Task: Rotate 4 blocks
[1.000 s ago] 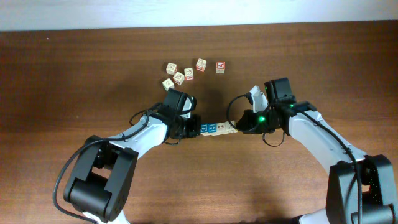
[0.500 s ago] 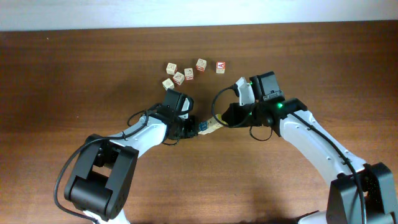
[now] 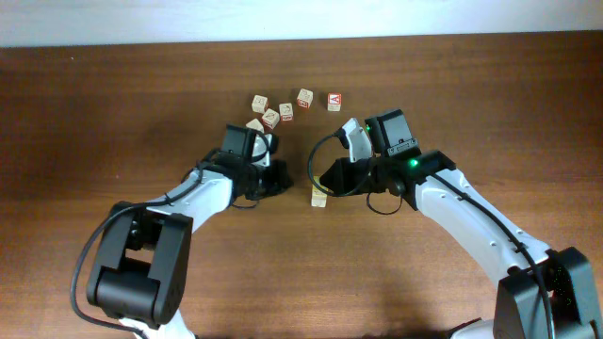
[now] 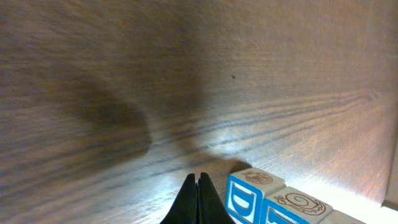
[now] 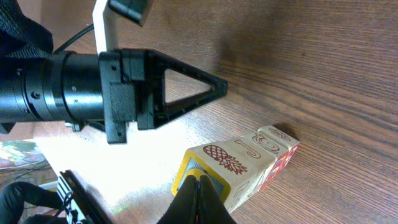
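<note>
While the overhead view shows only the yellow end and one pale cream face of the row of four small wooden picture blocks (image 3: 318,196), the right wrist view reveals that row's pineapple face, with the right gripper (image 5: 199,183) at the yellow end, fingers pressed together. The left gripper (image 4: 199,186) (fingers together, holding nothing) sits just beside the row's bright blue faces, which only the left wrist view shows.

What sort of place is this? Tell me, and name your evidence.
Probably a robot manipulation test bench: a wooden table, a left arm and right arm reaching over it, and small picture blocks.
</note>
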Action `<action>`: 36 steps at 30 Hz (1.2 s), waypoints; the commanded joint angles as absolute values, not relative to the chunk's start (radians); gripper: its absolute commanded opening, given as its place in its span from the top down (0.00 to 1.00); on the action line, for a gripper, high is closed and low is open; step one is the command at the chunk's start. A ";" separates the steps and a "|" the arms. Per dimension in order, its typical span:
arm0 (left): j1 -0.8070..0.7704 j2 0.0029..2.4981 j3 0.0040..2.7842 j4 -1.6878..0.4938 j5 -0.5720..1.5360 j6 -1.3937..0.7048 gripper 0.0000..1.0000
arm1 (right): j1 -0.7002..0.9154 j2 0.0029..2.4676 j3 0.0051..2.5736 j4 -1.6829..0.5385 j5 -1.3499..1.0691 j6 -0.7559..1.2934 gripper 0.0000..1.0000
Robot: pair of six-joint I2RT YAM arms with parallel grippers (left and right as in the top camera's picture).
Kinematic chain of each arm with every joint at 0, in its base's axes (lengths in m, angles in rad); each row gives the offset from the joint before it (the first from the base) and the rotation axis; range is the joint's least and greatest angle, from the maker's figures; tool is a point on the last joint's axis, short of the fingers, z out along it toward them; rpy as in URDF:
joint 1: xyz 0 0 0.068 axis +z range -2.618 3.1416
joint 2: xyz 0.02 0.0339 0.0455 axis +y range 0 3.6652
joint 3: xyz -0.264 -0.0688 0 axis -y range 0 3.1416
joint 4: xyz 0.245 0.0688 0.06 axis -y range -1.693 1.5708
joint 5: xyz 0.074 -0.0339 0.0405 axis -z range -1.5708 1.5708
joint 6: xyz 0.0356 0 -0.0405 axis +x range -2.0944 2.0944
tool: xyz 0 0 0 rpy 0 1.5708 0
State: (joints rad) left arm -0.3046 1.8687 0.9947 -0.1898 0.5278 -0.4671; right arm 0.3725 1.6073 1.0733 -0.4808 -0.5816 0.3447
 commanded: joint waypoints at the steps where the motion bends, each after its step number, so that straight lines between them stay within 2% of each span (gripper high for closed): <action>1: -0.271 1.866 1.010 -0.188 0.546 -0.454 1.00 | 0.382 1.641 1.052 -0.486 -0.538 0.349 0.96; 14: -0.271 1.866 1.010 -0.194 0.542 -0.453 1.00 | 0.399 1.628 1.203 -0.577 -0.575 0.344 0.96; 16: -0.244 1.838 1.016 -0.192 0.543 -0.422 1.00 | 0.385 1.588 1.304 -0.693 -0.564 0.278 0.96; 19: -0.099 1.529 1.029 -0.226 0.514 -0.342 1.00 | 0.220 1.351 1.596 -1.035 -0.495 0.160 0.96; 22: 0.000 1.337 1.029 -0.251 0.501 -0.342 1.00 | 0.096 1.124 1.636 -1.164 -0.383 0.160 0.96; 24: 0.040 1.307 1.029 -0.265 0.500 -0.342 0.92 | 0.031 1.012 1.636 -1.226 -0.370 0.160 0.95; 25: 0.054 1.307 1.029 -0.271 0.500 -0.342 0.81 | 0.025 0.967 1.636 -1.282 -0.318 0.160 0.95; 27: 0.096 1.307 1.029 -0.303 0.438 -0.342 0.08 | 0.025 0.889 1.636 -1.439 -0.198 0.157 0.75; 28: 0.096 1.307 1.029 -0.350 0.369 -0.342 0.01 | 0.025 0.872 1.636 -1.523 -0.144 0.136 0.64; 30: 0.096 1.307 1.029 -0.433 0.339 -0.342 0.01 | 0.025 0.871 1.636 -1.651 -0.071 0.085 0.39; 32: 0.096 1.307 1.029 -0.462 0.339 -0.342 0.01 | 0.025 0.871 1.636 -1.618 -0.064 0.085 0.01; 36: 0.096 1.307 1.029 -0.463 0.339 -0.342 0.01 | 0.025 0.873 1.635 -1.608 -0.070 0.085 0.01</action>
State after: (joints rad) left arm 0.0921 1.3231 1.0256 -0.4614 0.3470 -0.3511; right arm 0.0311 0.8722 1.6325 -1.6123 -0.0856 0.0933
